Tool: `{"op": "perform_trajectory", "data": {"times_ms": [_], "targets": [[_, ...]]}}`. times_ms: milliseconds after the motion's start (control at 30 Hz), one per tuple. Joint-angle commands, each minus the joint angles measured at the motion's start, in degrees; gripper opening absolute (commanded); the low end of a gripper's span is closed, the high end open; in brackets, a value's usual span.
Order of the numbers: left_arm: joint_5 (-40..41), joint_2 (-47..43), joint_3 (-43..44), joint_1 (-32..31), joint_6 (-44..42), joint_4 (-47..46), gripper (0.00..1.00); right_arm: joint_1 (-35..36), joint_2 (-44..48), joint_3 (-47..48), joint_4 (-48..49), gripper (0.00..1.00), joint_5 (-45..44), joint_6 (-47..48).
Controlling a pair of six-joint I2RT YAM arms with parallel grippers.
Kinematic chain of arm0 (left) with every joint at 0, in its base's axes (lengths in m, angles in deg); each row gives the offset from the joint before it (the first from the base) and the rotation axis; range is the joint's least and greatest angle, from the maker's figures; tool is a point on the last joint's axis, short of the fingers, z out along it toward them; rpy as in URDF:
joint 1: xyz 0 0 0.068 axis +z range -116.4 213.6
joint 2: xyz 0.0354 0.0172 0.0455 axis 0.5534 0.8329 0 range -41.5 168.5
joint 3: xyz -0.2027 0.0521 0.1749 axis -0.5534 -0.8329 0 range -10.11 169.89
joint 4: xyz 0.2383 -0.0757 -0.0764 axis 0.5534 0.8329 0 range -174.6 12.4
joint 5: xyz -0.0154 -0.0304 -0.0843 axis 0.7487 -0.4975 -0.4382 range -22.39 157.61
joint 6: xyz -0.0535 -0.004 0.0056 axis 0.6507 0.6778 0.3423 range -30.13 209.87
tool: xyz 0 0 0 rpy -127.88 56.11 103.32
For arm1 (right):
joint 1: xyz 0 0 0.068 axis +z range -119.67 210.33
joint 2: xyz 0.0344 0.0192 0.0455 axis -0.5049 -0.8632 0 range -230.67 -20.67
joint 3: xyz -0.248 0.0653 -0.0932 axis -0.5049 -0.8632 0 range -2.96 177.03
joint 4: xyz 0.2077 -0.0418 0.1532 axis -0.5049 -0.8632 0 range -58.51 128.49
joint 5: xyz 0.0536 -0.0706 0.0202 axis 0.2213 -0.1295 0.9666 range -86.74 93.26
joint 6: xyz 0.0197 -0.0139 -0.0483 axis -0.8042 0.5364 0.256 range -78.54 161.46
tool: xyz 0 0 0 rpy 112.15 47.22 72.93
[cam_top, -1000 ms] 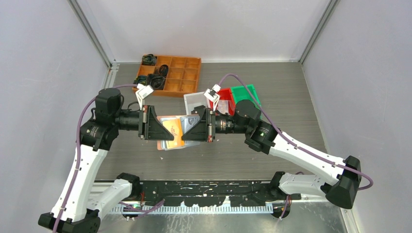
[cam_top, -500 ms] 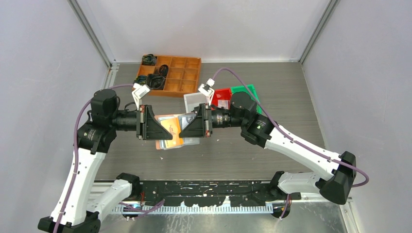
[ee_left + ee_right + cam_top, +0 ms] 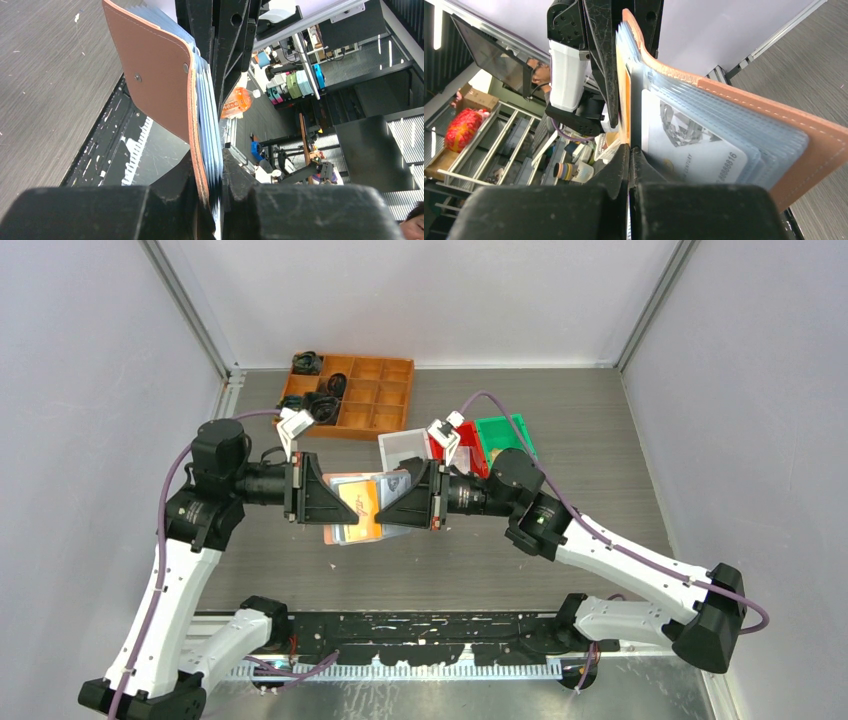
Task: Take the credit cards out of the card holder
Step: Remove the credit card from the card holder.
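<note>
Orange tray (image 3: 385,393) beyond card holder (image 3: 160,85)

Dark grey wood-grain surface (image 3: 600,440), pretty scuffed near front edge. Orange compartment tray (image 3: 345,430) parked left of centre, by back wall. White bin (image 3: 398,447), red bin (image 3: 473,452), green bin (image 3: 505,432) in row, side by side, just right of tray.

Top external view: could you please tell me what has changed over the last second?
The right gripper, shut on an orange credit card, swung toward the left arm, then drew back right, ending about where it began. The left gripper stays shut on the card holder, which remains held aloft between them.
</note>
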Motion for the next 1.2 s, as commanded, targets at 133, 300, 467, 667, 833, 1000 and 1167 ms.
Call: {"op": "perform_trajectory", "data": {"times_ms": [133,300,467,667,833,1000,1167], "targets": [[-5.4,-1.1,1.8,-0.3,4.3,-8.1,0.01,-0.4,0.5,-1.9,-0.7,0.01,-4.5,-0.1],[-5.9,-1.4,1.7,-0.2,3.0,-7.7,0.0,-0.5,0.3,-1.9,-0.2,0.33,-5.1,-0.1],[-6.2,-2.0,1.6,-0.2,0.3,-5.9,0.0,-0.4,-4.0,4.1,-0.7,0.44,-2.4,0.5],[-6.0,-2.3,3.1,-0.2,-4.2,-0.8,0.0,-0.5,-6.5,6.7,-0.3,0.29,0.5,0.1],[-6.6,-2.2,3.2,-0.2,-7.0,2.4,0.19,-0.6,-4.6,5.6,0.2,0.06,0.3,0.3],[-6.0,-1.8,3.6,-0.2,-7.0,2.2,0.23,-1.2,-1.6,2.3,-0.7,0.01,-1.6,1.2],[-5.7,-1.7,3.8,-0.2,-5.6,1.0,0.23,-1.3,0.4,-0.5,-0.8,0.01,-2.7,1.7]]}}
